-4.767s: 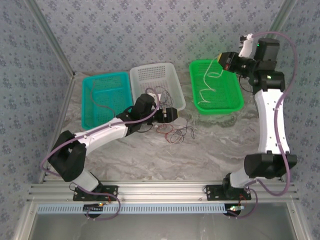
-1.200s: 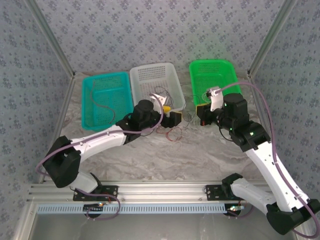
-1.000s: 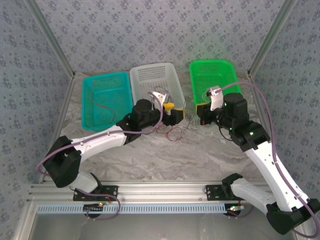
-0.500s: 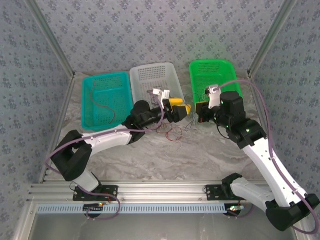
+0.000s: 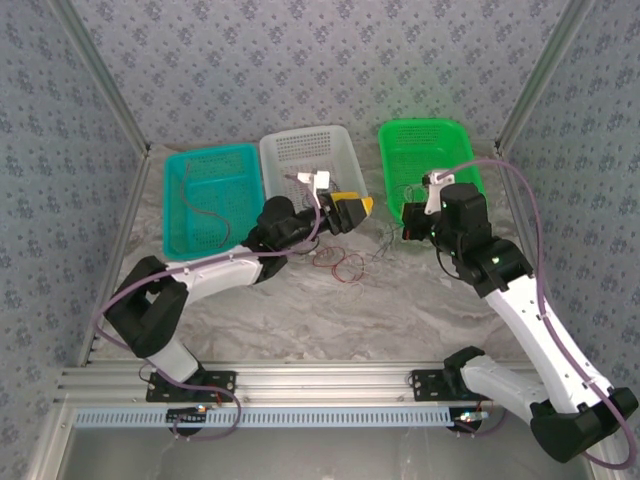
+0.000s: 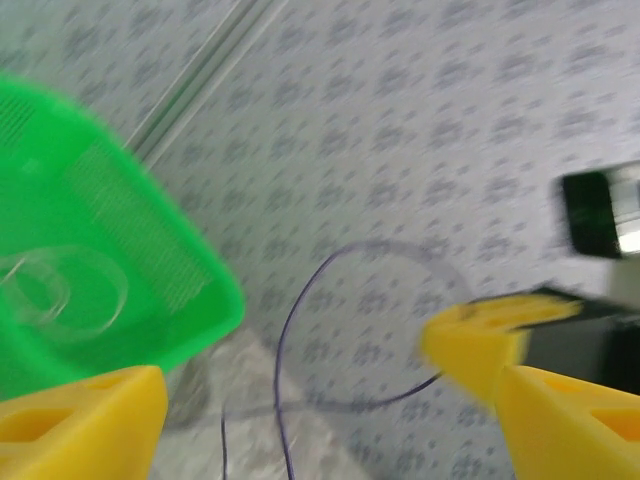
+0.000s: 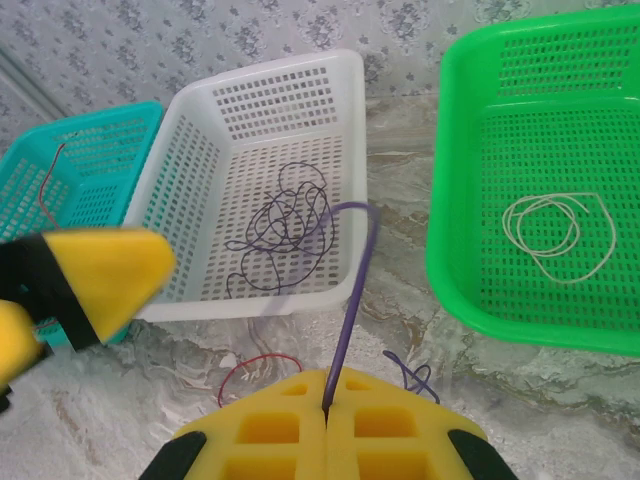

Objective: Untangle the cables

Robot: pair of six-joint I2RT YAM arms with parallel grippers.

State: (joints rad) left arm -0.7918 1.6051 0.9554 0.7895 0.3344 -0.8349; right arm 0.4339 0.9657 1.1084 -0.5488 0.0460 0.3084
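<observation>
Right gripper [image 7: 326, 405] clamped on purple cable [image 7: 366, 255]; left gripper [image 6: 325, 400] wide. To be drawn slowly clear of red cable [image 7: 262, 357].

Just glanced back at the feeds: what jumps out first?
A teal basket, a white basket and a green basket line the far side. The right gripper pinches a purple cable arching upward, while a tangle of cables lies on the marble table near the white basket.

End of purple cable [image 7: 353, 300] hidden between right fingers [image 7: 305, 400]; teal basket [image 7: 90, 150] cropped.
</observation>
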